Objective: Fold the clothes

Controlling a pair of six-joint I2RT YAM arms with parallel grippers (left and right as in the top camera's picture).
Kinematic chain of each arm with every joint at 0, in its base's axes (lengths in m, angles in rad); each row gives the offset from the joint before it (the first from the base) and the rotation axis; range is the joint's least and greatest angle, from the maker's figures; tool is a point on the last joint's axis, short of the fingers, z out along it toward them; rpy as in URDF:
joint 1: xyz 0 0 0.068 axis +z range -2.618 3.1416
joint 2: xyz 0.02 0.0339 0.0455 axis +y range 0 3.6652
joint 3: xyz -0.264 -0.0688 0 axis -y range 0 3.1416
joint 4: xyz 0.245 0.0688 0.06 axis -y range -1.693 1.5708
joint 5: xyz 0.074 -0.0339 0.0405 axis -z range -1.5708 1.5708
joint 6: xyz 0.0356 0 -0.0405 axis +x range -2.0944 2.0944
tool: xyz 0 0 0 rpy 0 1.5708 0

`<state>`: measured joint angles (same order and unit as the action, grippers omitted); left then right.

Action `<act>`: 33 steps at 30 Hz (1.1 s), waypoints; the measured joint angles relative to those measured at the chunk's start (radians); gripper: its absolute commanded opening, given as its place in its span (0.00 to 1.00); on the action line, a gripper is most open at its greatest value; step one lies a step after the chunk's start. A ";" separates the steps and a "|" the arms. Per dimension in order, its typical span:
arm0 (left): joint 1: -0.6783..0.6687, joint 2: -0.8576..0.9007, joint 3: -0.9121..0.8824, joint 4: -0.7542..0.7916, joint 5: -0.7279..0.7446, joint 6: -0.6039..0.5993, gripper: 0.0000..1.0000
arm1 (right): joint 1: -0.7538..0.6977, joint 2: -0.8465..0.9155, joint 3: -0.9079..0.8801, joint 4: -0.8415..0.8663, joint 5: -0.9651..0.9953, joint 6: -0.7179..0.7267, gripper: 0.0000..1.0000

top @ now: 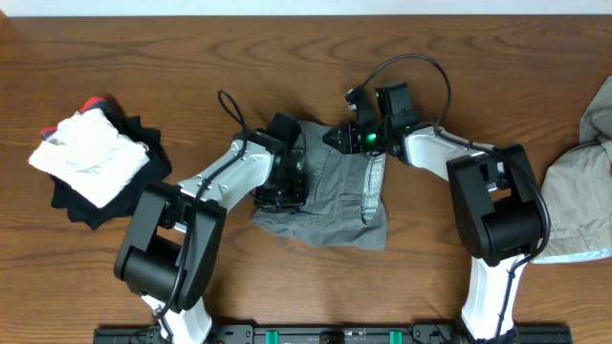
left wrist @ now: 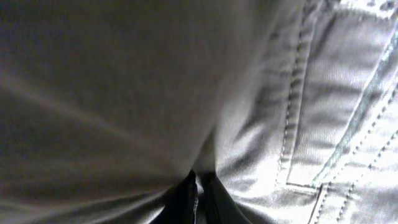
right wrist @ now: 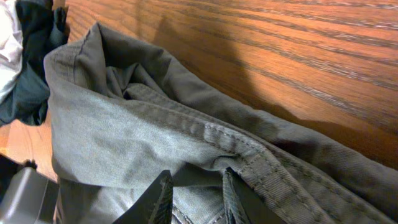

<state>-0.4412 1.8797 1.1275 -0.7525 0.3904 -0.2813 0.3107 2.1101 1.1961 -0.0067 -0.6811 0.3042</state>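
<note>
Grey shorts [top: 335, 205] lie crumpled at the middle of the wooden table [top: 287, 48], between the two arms, with the waistband along the right edge. The left gripper [top: 284, 191] sits low on the left part of the shorts. In its wrist view the cloth [left wrist: 323, 93] fills the picture, with a double-stitched seam on the right. The two dark fingertips [left wrist: 186, 199] stand almost together at the lower edge, only a thin sliver of cloth between them, so we read this jaw as pinched on the fabric. The right gripper [top: 342, 139] is at the far edge of the shorts. In its wrist view a stitched fold rises as a ridge off the table [right wrist: 280, 50] and crosses the fingertips [right wrist: 163, 193]. The jaw is part open at that thick fold and does not hold it. A pale beige garment [top: 579, 191] lies rumpled at the right edge of the table, well apart from both grippers. On the left, a white garment [top: 91, 158] rests folded on top of a black one [top: 143, 134], with a small red piece showing at the far side of the stack.
</note>
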 measured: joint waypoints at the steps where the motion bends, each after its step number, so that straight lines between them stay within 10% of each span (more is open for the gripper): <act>1: -0.002 0.000 0.000 -0.003 0.004 0.000 0.07 | -0.003 0.000 0.000 0.000 -0.001 0.002 0.28; 22: -0.014 -0.282 -0.015 -0.048 -0.043 0.047 0.06 | -0.242 -0.249 0.000 -0.209 0.021 -0.031 0.43; 33: -0.010 -0.417 -0.015 0.363 -0.294 0.046 0.07 | -0.145 -0.486 0.004 -0.707 0.070 -0.123 0.17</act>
<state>-0.4515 1.4631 1.1126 -0.3893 0.0959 -0.2352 0.1661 1.6241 1.2003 -0.7136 -0.6109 0.1810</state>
